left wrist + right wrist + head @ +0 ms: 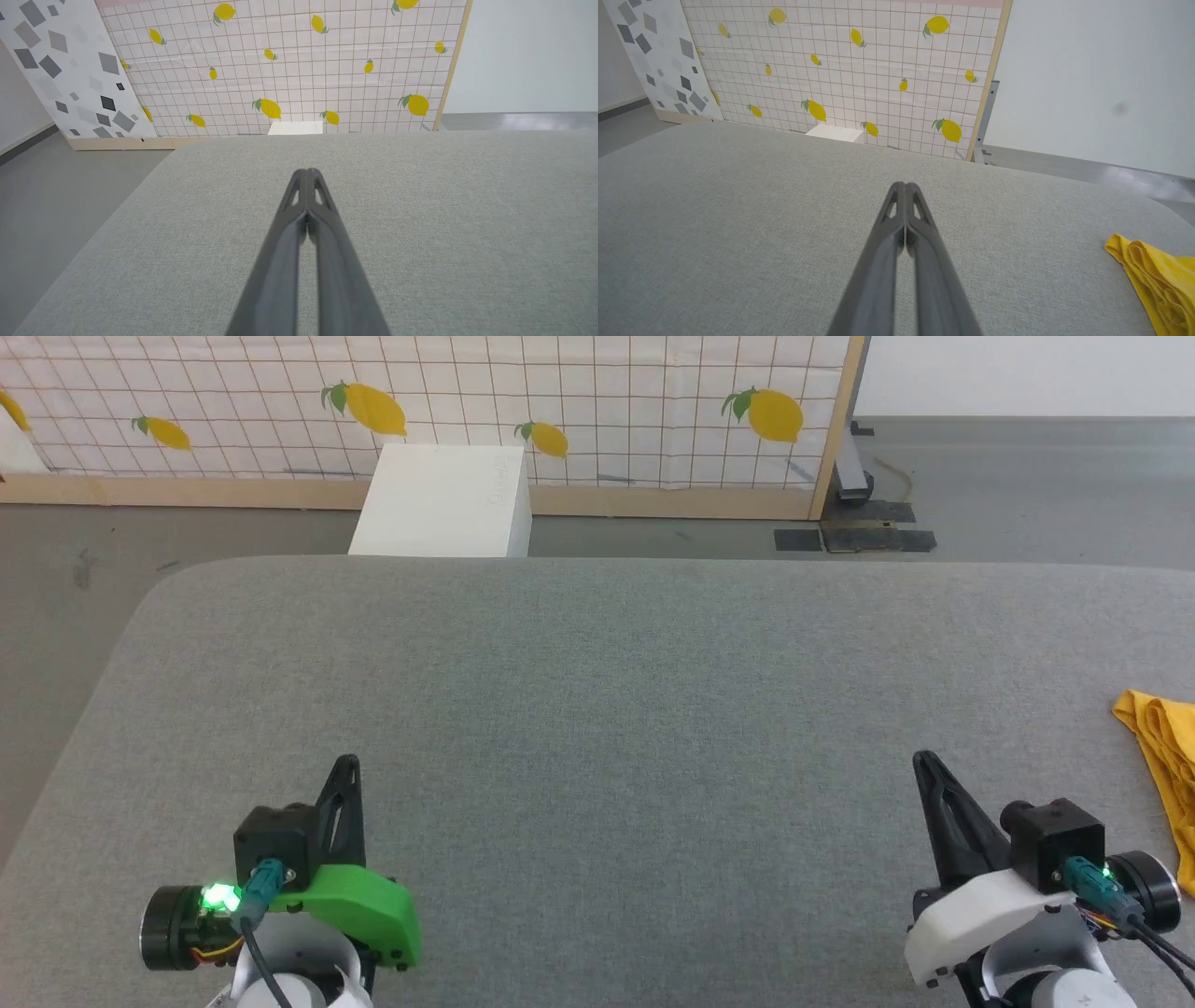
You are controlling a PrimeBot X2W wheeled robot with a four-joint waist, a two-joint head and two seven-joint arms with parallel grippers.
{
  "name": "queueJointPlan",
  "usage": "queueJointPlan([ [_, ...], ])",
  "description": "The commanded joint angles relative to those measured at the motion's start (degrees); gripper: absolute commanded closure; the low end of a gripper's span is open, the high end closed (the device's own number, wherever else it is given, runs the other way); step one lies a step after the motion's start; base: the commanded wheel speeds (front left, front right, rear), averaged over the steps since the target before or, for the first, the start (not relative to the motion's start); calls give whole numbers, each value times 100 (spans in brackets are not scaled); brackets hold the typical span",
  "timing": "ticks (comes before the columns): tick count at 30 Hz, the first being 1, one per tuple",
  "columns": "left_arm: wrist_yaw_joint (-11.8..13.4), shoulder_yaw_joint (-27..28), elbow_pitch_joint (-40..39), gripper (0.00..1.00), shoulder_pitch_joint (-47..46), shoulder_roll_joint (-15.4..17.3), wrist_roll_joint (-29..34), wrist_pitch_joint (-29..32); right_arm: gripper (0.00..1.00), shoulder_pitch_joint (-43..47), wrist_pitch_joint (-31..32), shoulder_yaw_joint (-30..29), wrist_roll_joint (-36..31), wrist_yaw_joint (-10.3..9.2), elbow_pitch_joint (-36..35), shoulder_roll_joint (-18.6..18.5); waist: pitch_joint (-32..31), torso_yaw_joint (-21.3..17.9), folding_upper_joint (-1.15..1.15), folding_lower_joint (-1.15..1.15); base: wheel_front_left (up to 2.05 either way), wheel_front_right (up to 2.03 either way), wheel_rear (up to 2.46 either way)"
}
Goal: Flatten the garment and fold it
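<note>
The garment (1167,756) is a bunched mustard-yellow cloth at the right edge of the grey padded table (597,709), partly cut off by the frame. In the right wrist view the garment (1157,280) lies crumpled at the lower right. My right gripper (922,762) hovers over the table left of the garment, apart from it, shut and empty; its fingertips (904,185) meet. My left gripper (349,763) stands at the lower left over bare table, shut with nothing in it, tips (307,171) together.
A white box (443,499) stands on the floor behind the table. A lemon-patterned tiled panel (467,401) with a wooden frame runs along the back. A speckled panel (60,65) leans at the far left. Grey floor surrounds the table.
</note>
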Motion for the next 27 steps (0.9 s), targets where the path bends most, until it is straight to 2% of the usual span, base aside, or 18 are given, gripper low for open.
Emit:
queueJointPlan([
  [1,42,20,-26,100,87,-20,73,7,100,-87,-1,8,-35,-9,-36,13,0,0,0,0,0,0,0],
  [27,42,20,-26,100,87,-20,73,7,100,-87,-1,8,-35,-9,-36,13,0,0,0,0,0,0,0],
])
